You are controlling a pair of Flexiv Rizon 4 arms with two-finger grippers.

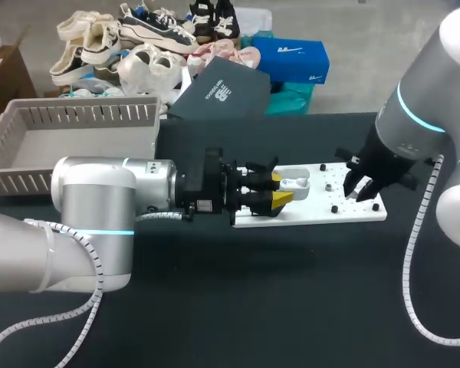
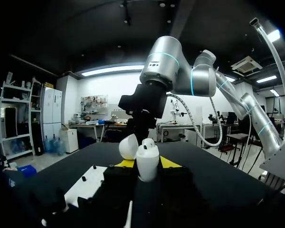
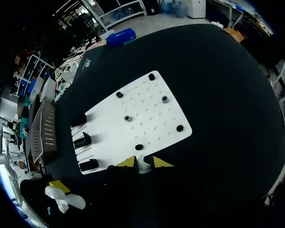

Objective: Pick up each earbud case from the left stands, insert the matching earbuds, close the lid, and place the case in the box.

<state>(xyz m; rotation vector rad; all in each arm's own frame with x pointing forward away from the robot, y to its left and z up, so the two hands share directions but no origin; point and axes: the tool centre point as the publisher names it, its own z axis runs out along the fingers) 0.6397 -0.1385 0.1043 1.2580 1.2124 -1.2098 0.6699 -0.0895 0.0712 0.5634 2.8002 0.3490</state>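
Obs.: left gripper (image 1: 282, 191) is clamped on the earbud case (image 1: 295, 182), yellow tips on two sides. The case is upright and held clear over the near-left end of the white board (image 1: 322, 208). The lid (image 2: 128, 146) is swung open, at 10 o'clock from the case body in the left wrist view. A rounded white shape sits at the case mouth. It may be a seated bud, but I cannot be sure.

Right gripper (image 1: 360, 192) hangs over the board's far end, at 3 o'clock from the case. Its tips are nearly together, pinching a small white piece that I take to be an earbud (image 3: 143, 166). The black stands (image 3: 81, 141) line the board's other end. The box (image 1: 84, 113) sits at 10 o'clock on the table, well apart.

Risks (judgement):
- The pinch on the bud is tiny, so it may twist or drop in transit.
- If the bud meets the socket off-angle, the push could tilt the case in the left grip.
- The open lid may foul the incoming fingers.
- The two sets of yellow tips could collide at the case mouth.
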